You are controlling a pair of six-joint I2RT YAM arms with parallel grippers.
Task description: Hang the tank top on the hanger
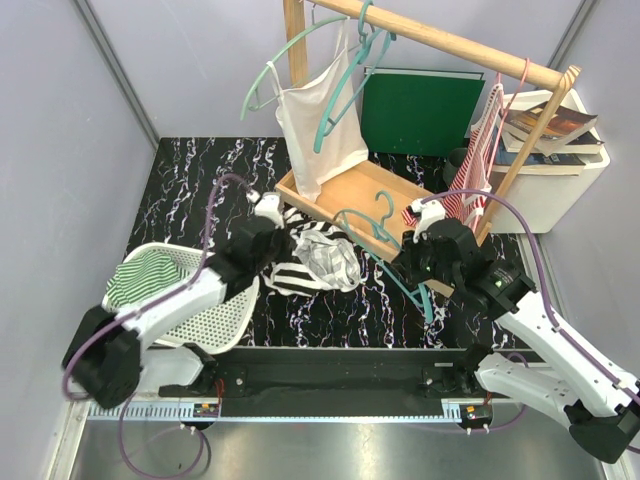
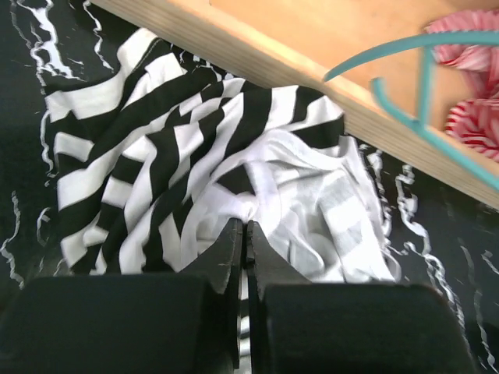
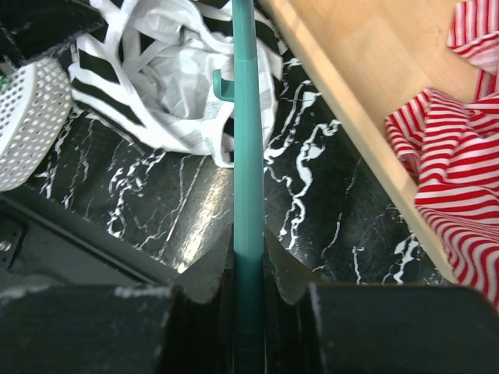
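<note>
The black-and-white striped tank top (image 1: 312, 258) lies crumpled on the black marbled table, against the front edge of the wooden tray (image 1: 350, 190). My left gripper (image 1: 283, 240) is shut, pinching a fold of the tank top (image 2: 156, 171) at its tips (image 2: 247, 224). My right gripper (image 1: 412, 264) is shut on the straight bar of a teal hanger (image 1: 385, 252). The bar (image 3: 248, 156) runs up from the right gripper (image 3: 249, 234) over the tank top's edge (image 3: 156, 86). The hanger's hook (image 1: 384, 205) rests over the tray and one shoulder end of the hanger shows in the left wrist view (image 2: 374, 53).
A white mesh basket (image 1: 200, 310) with a green striped garment (image 1: 145, 275) stands front left. A wooden rail (image 1: 450, 42) carries a white tank top (image 1: 320, 130), teal hangers (image 1: 345, 85) and a red-and-white garment (image 1: 478, 165). Books (image 1: 555, 130) on a white box sit at right.
</note>
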